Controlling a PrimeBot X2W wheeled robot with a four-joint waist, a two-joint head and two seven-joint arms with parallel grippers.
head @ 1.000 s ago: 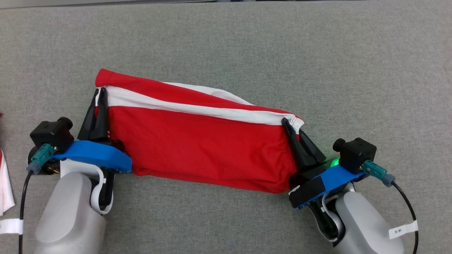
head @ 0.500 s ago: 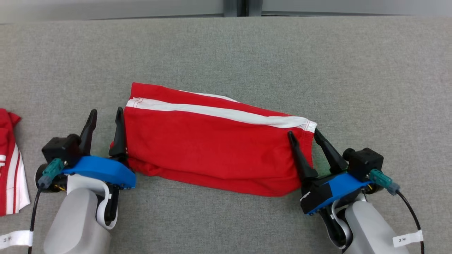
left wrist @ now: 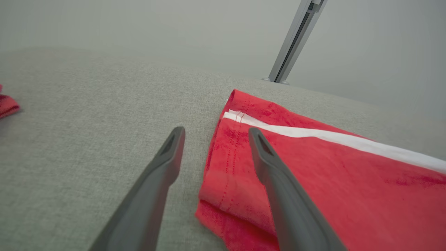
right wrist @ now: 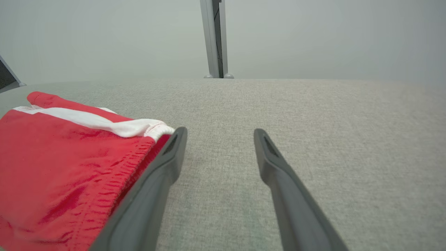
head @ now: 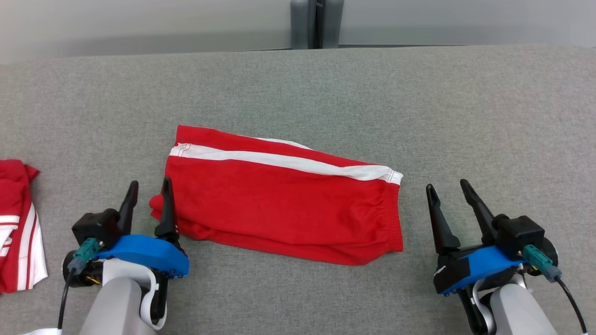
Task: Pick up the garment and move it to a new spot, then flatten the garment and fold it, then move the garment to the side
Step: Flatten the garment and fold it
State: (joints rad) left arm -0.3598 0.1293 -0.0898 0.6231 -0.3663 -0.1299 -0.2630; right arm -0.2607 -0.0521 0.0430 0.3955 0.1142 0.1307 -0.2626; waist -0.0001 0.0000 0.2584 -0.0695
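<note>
Red white-striped folded cloth shorts (head: 284, 204) flat mid grey felt table (head: 419, 102). Left gripper (head: 151, 182) at their 9 o'clock, spread, empty; wrist view puts one finger (left wrist: 278, 181) over hem. Right gripper (head: 447, 184) at 3 o'clock, spread, clear. Head view: another red-white garment (head: 18, 223) far 9 o'clock.

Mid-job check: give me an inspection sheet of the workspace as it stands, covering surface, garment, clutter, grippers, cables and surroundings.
Surface: grey fabric-covered table, flat, nothing spilled.
Job's things: red shorts with a white stripe, folded, lying flat mid-table, elastic waistband end toward the right.
Clutter: second red-and-white garment, bunched at the far left of the head view.
Grippers: left gripper open, holding nothing, inner finger at the shorts' left hem, contact unclear; right gripper open, apart from the shorts.
Cables: left wrist cable and right wrist cable, black with teal plugs, both off the shorts.
Surroundings: pale wall and grey metal post behind the table.
</note>
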